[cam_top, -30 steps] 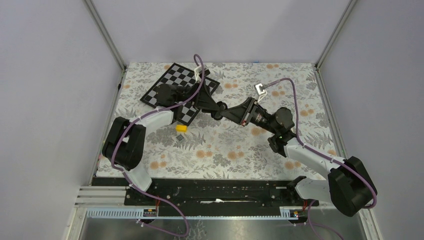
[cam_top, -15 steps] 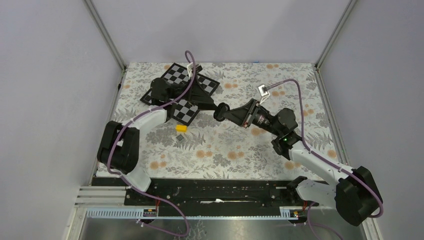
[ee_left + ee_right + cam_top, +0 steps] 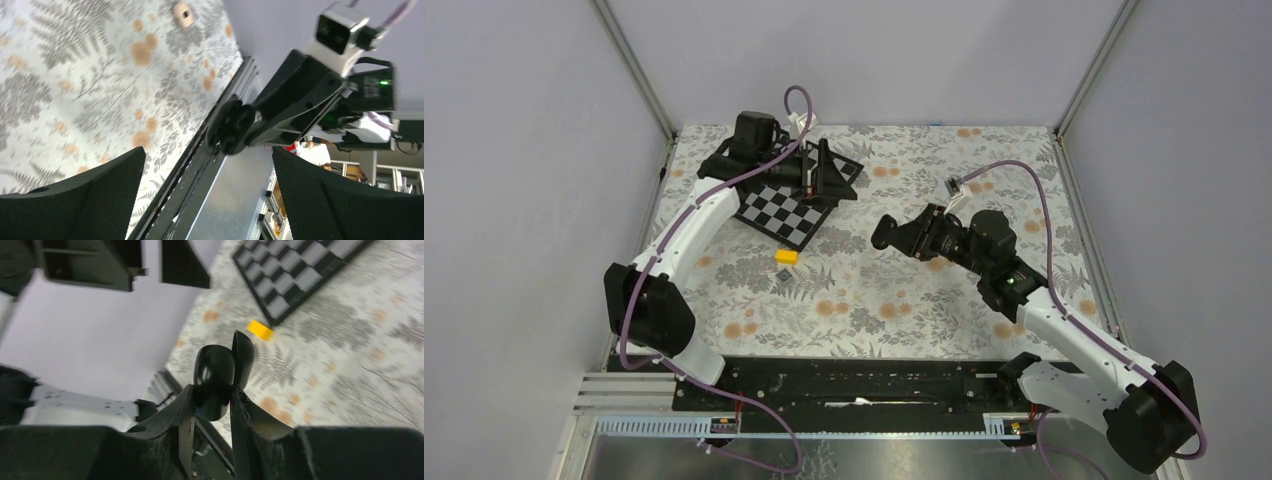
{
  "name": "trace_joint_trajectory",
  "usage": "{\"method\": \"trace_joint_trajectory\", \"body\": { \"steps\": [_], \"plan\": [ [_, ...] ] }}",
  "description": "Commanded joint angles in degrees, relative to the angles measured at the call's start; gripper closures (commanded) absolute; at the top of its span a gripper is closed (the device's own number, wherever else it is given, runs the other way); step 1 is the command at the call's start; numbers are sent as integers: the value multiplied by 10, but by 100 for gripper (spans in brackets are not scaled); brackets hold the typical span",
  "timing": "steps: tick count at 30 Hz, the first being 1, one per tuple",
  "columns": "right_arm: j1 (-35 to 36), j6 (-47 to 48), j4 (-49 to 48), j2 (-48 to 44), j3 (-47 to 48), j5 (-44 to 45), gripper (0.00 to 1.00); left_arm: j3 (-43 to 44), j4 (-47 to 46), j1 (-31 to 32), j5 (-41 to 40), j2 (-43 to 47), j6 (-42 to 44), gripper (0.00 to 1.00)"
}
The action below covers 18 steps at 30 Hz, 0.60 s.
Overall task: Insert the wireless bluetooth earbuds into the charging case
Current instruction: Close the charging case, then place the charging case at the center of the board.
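My right gripper [image 3: 900,236] is shut on the glossy black charging case [image 3: 885,232] and holds it in the air over the middle of the table. In the right wrist view the case [image 3: 214,372] sticks out beyond the fingers [image 3: 186,405], with its lid [image 3: 243,356] ajar beside the body. My left gripper [image 3: 827,175] is at the back left over the chessboard, open wide and empty. Its camera looks across at the case [image 3: 232,125]. One pale beige earbud [image 3: 182,13] lies on the floral cloth. No other earbuds show.
A black-and-white chessboard [image 3: 784,215] lies at the back left on the floral cloth [image 3: 894,300]. A small yellow block [image 3: 786,256] sits just in front of it and also shows as the yellow block [image 3: 260,330] in the right wrist view. Grey walls close in three sides.
The left gripper has opened wide and swung back left, away from the case. The right arm has drawn back slightly to the right, still holding the case.
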<state>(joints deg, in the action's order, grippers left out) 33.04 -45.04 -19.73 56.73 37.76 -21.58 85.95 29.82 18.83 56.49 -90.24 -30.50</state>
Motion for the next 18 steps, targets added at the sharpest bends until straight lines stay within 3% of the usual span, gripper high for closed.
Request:
{"method": "trace_joint_trajectory", "body": {
  "steps": [1, 3, 9, 18],
  "plan": [
    [4, 62, 185, -1, 55, 101, 100, -13, 110, -4, -97, 10, 75, 1],
    [3, 66, 240, 17, 61, 125, 100, -32, 110, -4, -114, 17, 75, 1],
    [3, 53, 239, 68, 49, 141, 100, -79, 107, -4, -119, 32, 82, 1],
    [-4, 38, 53, 248, 86, -23, 100, -105, 101, -4, -134, 36, 87, 1]
  ]
}}
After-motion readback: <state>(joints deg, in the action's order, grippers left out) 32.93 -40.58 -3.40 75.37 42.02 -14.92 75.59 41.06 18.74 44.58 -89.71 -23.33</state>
